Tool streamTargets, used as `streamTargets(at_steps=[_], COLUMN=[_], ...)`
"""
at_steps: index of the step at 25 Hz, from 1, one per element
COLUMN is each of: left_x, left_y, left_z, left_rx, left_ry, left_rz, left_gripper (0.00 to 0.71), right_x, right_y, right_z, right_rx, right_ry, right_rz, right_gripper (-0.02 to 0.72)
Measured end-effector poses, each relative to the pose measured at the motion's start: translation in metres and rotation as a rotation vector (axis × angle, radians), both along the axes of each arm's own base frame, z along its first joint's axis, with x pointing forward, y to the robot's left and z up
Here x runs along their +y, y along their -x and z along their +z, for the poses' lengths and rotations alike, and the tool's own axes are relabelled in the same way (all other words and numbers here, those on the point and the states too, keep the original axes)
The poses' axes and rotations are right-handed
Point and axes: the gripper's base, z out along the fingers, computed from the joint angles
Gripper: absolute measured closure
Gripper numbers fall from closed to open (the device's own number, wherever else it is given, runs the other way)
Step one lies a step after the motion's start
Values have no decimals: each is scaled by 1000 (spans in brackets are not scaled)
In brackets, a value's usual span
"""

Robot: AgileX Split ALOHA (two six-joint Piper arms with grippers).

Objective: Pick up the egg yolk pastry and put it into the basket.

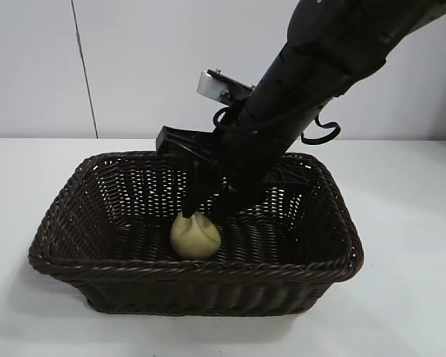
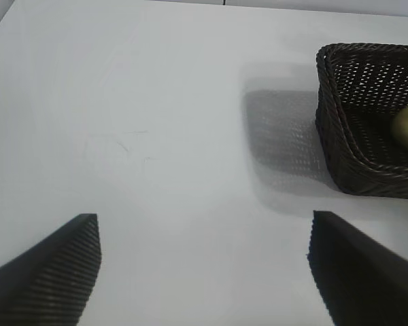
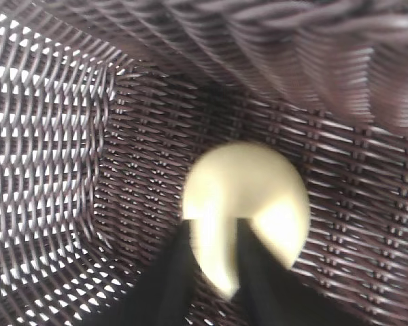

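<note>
Exterior view: the right gripper (image 1: 206, 210) reaches down inside the basket (image 1: 74, 195), its fingers opening around the top of the egg yolk pastry (image 1: 195, 236), which sits on the woven floor near the front wall with open floor either side. The left gripper (image 2: 204, 272) hangs spread wide over the bare white table (image 2: 156, 136), well apart from the basket.

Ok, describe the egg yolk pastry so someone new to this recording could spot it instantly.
Find the big dark woven basket in the middle of the white table. On its floor, near the front wall, sits the egg yolk pastry, right under the right claw. It is the only pale yellow, smooth, rounded lump against the brown wicker.
</note>
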Motion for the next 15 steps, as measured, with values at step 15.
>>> streamTargets(at_steps=[15], left_x=[0], left_y=[0], left_z=[0], left_rx=[0], left_ry=[0], left_rz=[0], left_gripper=[105], right_x=[-11], right_y=[-20], right_z=[99], right_rx=[-73], right_ry=[211], right_rz=[52], right_gripper=[175])
